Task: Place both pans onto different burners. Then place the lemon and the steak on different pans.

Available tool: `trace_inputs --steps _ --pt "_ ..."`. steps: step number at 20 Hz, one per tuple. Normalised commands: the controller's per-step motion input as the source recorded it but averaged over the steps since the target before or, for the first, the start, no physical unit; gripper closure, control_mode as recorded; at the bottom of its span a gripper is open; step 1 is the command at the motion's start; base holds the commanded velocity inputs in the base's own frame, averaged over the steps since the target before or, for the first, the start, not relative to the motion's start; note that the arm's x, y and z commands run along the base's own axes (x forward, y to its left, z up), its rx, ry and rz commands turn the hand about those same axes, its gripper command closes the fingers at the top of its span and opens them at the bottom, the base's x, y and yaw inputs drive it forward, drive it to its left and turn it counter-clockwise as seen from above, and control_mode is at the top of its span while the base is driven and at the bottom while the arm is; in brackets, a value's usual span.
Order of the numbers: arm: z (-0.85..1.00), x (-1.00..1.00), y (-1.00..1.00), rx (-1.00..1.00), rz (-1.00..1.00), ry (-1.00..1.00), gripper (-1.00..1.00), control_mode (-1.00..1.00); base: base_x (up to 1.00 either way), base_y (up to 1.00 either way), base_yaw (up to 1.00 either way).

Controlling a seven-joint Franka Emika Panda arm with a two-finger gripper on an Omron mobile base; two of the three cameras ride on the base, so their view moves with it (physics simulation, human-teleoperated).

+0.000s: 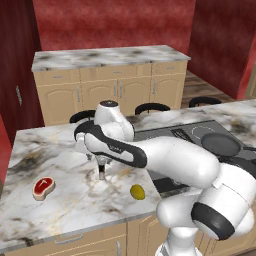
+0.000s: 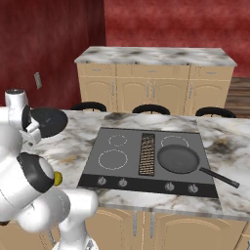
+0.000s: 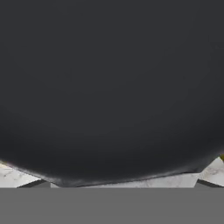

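Done: one pan (image 2: 178,159) sits on the right front burner of the cooktop (image 2: 127,168), handle pointing right.
Second pan: this pan (image 2: 48,121) is beside my wrist, left of the cooktop and above the counter (image 1: 60,150); its dark underside looms close in my hand view.
My gripper (image 1: 102,172): points down at the counter; I cannot tell how wide it stands or whether it holds the pan.
Left: that pan onto another burner (image 2: 113,159); then steak (image 1: 43,187) and lemon (image 1: 137,191), both on the counter.
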Motion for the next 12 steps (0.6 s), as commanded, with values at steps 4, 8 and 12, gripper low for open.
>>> trace_inputs --steps 4,8,12 --pt "0.63 -0.45 -0.57 0.09 0.00 -0.01 1.00 -1.00 0.00 0.00 0.00" --pt "0.48 -0.50 -0.65 0.00 0.00 0.00 1.00 -1.00 0.00 0.00 0.00" --pt "0.35 -0.46 -0.69 0.00 0.00 0.02 1.00 -1.00 0.00 0.00 0.00"
